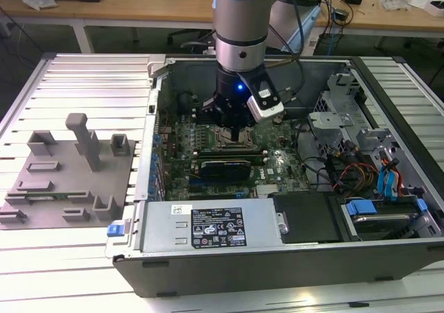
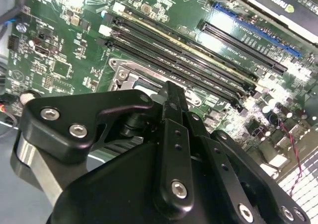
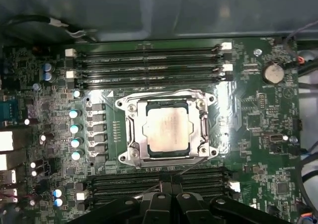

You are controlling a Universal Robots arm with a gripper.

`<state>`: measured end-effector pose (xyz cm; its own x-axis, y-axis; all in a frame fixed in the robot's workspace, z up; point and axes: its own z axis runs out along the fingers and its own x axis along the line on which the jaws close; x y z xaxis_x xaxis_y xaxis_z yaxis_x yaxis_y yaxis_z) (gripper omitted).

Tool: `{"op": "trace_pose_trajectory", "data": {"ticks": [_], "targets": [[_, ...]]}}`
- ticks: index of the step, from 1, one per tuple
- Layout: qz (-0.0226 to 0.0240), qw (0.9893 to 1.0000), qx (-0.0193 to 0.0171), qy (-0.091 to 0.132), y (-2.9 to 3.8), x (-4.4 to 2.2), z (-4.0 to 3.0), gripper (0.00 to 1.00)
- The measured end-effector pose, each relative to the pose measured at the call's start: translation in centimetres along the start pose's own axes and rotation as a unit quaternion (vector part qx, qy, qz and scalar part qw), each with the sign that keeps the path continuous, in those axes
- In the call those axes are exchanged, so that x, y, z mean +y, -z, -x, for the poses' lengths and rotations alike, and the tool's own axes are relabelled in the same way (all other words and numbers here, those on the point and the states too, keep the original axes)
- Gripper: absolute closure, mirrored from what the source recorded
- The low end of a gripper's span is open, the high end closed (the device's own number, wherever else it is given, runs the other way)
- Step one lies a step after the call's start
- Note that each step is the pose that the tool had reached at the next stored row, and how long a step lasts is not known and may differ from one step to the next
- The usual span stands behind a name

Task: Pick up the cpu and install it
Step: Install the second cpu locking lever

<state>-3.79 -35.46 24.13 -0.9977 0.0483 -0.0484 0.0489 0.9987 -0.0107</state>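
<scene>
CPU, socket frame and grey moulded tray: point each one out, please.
cpu [image 3: 166,128], first wrist view, middle of its silvery top.
socket frame [image 3: 133,134], first wrist view, one metal side rail.
grey moulded tray [image 1: 59,181], exterior view, bare flat base.

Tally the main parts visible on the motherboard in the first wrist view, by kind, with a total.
Cpu, lying in its socket: 1
Socket frame: 1
Round coin battery: 1
Memory slot banks, one on each side of the socket: 2
Total: 5
The claw sits next to the socket, apart from the cpu.
</scene>
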Motion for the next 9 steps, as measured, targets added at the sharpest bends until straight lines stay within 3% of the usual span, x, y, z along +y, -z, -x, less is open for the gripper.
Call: {"op": "trace_pose_trajectory", "data": {"ticks": [9], "targets": [[0.0004, 1.0000, -0.0001, 0.009, -0.24, -0.01, -0.22, 0.89]]}}
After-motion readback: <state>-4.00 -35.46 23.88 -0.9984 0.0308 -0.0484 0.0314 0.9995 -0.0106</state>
